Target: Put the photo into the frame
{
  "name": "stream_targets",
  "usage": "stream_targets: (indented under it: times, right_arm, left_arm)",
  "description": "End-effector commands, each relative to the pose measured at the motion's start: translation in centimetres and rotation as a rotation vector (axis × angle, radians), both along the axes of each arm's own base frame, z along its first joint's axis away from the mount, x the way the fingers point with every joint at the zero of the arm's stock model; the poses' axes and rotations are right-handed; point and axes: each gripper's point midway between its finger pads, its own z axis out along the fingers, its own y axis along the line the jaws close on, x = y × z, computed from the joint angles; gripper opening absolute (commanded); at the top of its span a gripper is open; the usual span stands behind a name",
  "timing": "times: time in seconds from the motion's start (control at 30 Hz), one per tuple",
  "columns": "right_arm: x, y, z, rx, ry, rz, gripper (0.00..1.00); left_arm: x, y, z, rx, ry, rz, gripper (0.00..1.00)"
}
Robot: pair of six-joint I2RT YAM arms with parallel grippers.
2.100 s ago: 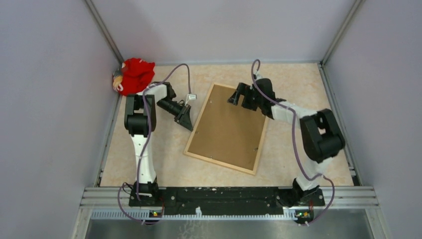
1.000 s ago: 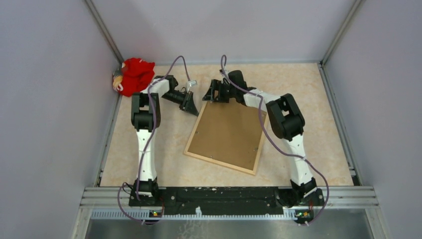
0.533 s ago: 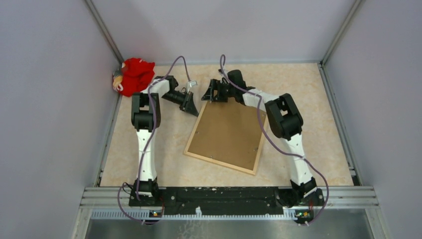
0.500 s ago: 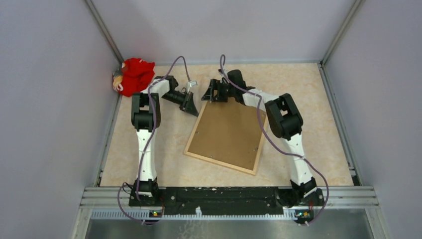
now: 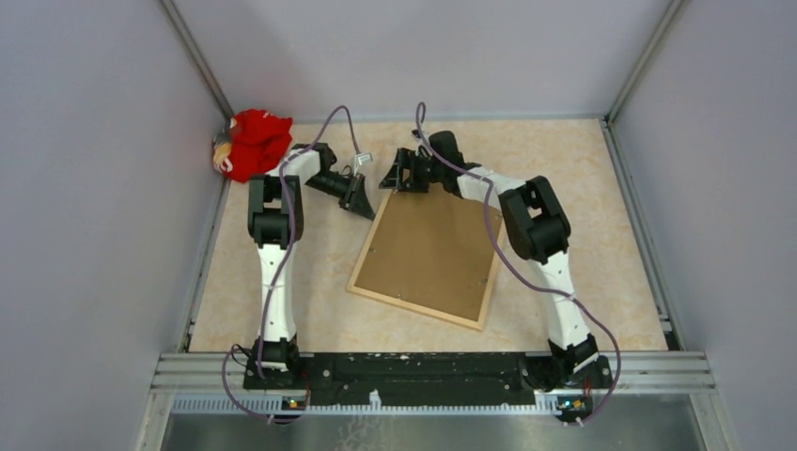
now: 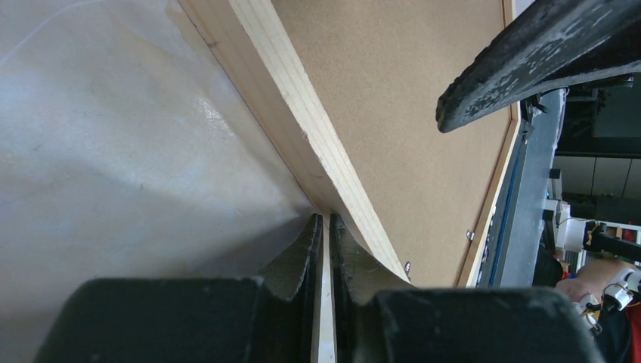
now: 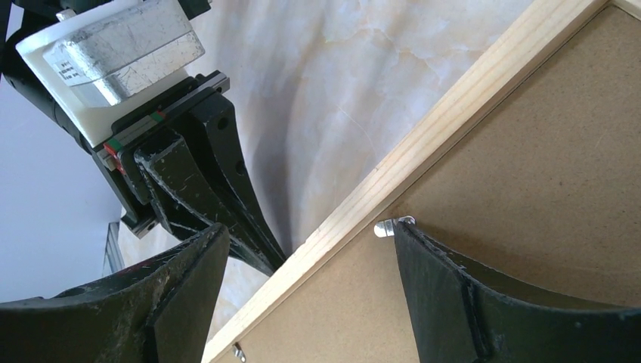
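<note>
At the far left corner of the frame [image 5: 416, 309], both pincers meet. The frame lies face down on the table [image 5: 583, 188], board [image 5: 428, 249] up, its long axis running far to near, slightly skewed. Your left pincer [image 6: 325, 221] is shut and braces the left rail from outside. Your right pincer [image 7: 310, 231] stands spread, one finger beside a metal clip [image 7: 393, 224], which it will likely work next. The photo isn't visible.
</note>
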Motion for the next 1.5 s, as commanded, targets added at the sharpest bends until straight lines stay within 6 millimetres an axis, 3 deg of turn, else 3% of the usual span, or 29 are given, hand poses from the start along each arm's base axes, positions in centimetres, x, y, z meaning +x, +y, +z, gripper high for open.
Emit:
stream_targets:
  times: [0.0,0.6,0.73,0.87,1.1,1.27,1.47]
  right_arm:
    - [-0.3,1.1,-1.4,0.007,0.022,0.005,0.8]
    - [-0.5,2.0,-2.6,-0.005,0.038,-0.121,0.8]
    - [-0.4,1.8,-1.1,0.0,0.009,-0.122,0.81]
    - [-0.1,1.4,2.0,0.011,-0.054,-0.117,0.84]
    - [1.2,-1.9,5.5,0.01,-0.123,-0.161,0.88]
    - [1.4,-3.9,5.6,-0.002,-0.123,-0.183,0.89]
    - [-0.4,-2.7,3.6,-0.01,-0.076,-0.142,0.88]
  left_arm:
    - [-0.9,-0.9,0.8,-0.019,-0.007,-0.031,0.13]
    - [-1.4,-1.3,0.7,-0.023,-0.004,-0.049,0.12]
    - [-1.4,-1.3,0.9,-0.022,-0.008,-0.05,0.11]
    - [-1.1,-1.0,1.1,-0.016,-0.022,-0.048,0.11]
    - [-0.2,0.1,1.6,-0.007,-0.039,-0.02,0.11]
    - [0.1,0.5,1.7,0.01,-0.053,-0.016,0.11]
    - [0.3,0.4,1.9,0.0,-0.055,-0.01,0.11]
